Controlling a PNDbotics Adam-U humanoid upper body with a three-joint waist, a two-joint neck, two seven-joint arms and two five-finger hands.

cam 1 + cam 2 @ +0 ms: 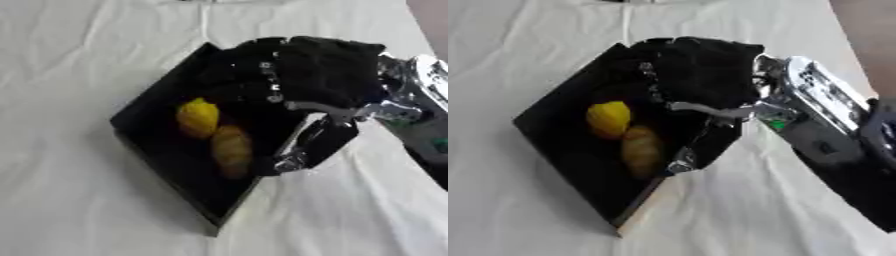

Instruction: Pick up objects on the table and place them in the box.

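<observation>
Box [166,165] near corner closest to you, on white-draped counter [70,200]. Your right hand [319,75] hangs over box far side; fingers' state cannot tell. Lemon [198,117], brownish object [231,150] inside, below-left of hand. Risk: thumb snags box wall on withdrawal, tips it.

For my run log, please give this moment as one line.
right hand: over box | in box: lemon, brown item | left hand: unseen

Below me a table draped in white cloth [79,200] fills nearly the whole view. Creases run across the cloth, one long fold toward 12 o'clock. At 1 o'clock, past the table's edge, I see a strip of dull brownish floor [868,30]. Lighting soft, even.
</observation>
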